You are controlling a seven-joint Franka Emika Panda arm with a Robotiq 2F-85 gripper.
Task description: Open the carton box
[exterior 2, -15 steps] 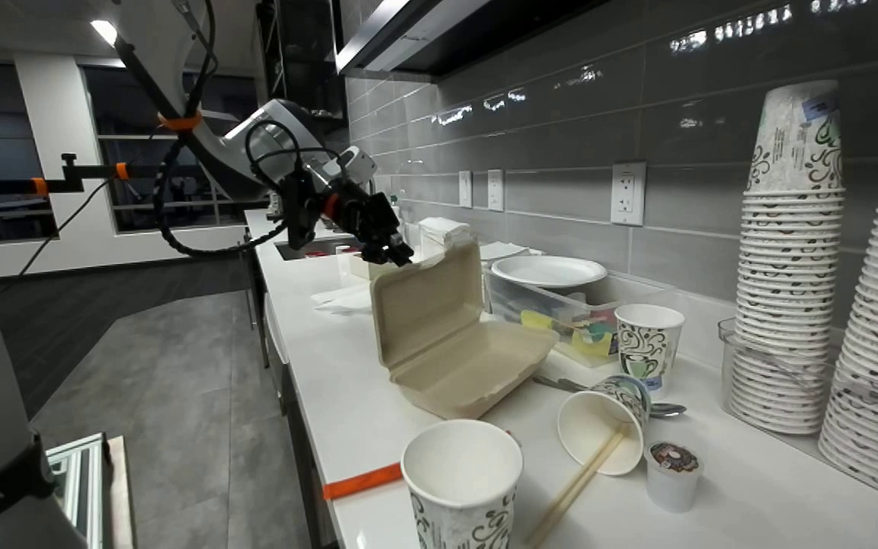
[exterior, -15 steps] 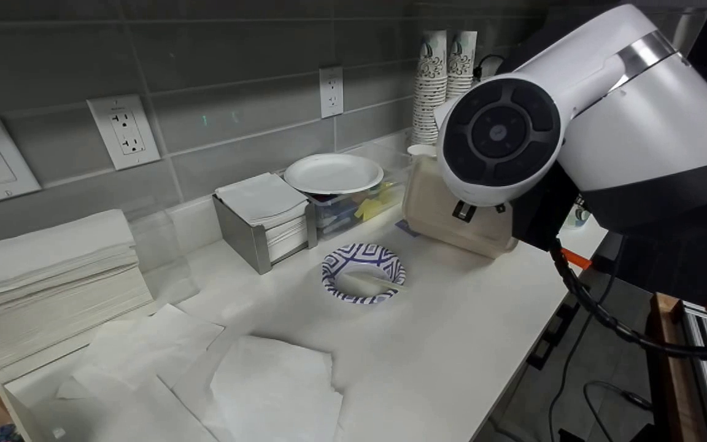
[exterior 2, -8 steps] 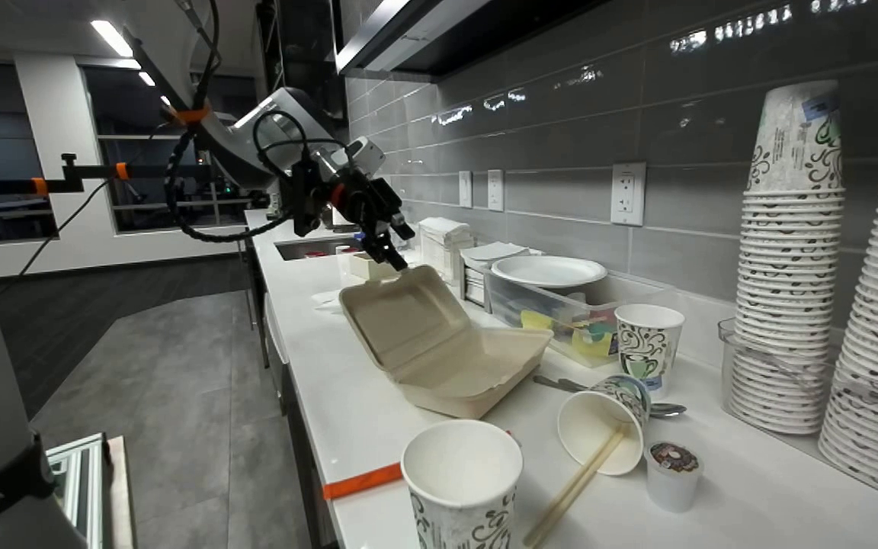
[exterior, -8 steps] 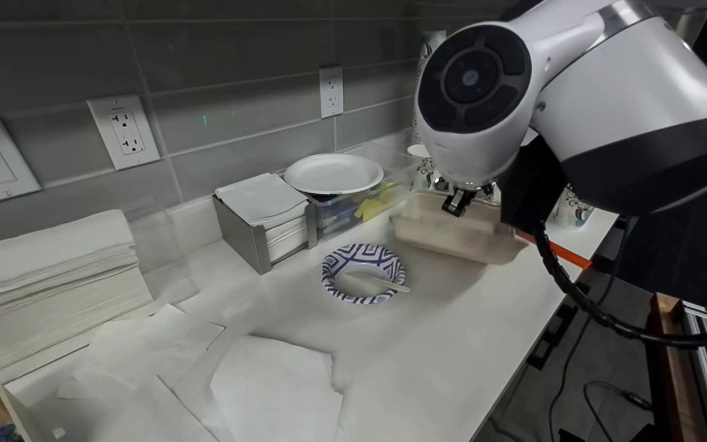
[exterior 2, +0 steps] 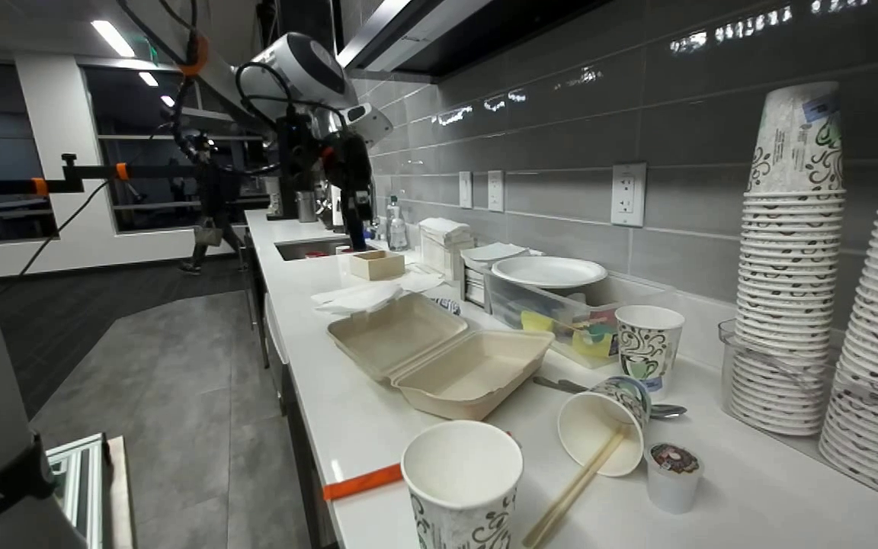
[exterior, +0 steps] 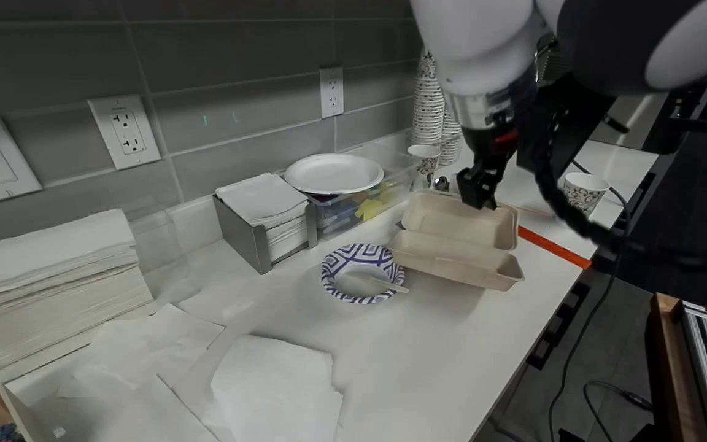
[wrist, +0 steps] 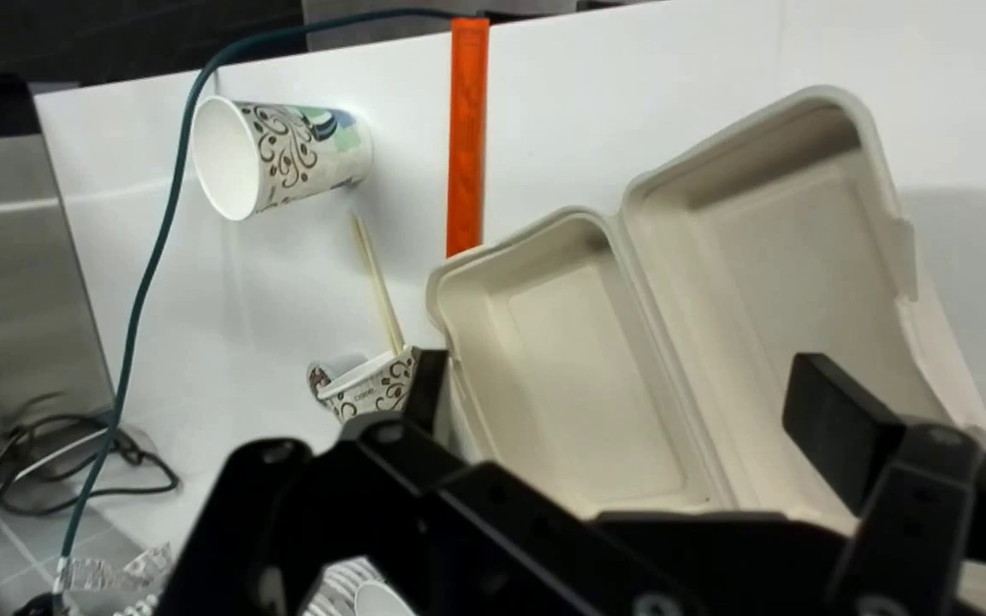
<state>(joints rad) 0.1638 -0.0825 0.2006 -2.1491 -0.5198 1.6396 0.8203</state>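
In the wrist view, the two fingers (wrist: pixel 840 428) of your end effector (wrist: pixel 635 409) are spread wide apart and hold nothing. In an exterior view, your arm (exterior 2: pixel 309 72) reaches in up high and bends at the wrist, so the end effector hangs down at a slant, tips aimed at the table (exterior 2: pixel 355 427). It is up in the air, apart from the carton box (exterior 2: pixel 477 370). The box lies wide open on the table, its lid (exterior 2: pixel 397 332) laid back and the hollow insides of both halves facing up. In the wrist view, the fold between the halves shows between the fingers, and one finger hides a bit of the lid. In an exterior view, the box sits between the orange strip (exterior: pixel 553 247) and the blue and white bowl (exterior: pixel 363 251), which is just beside it.
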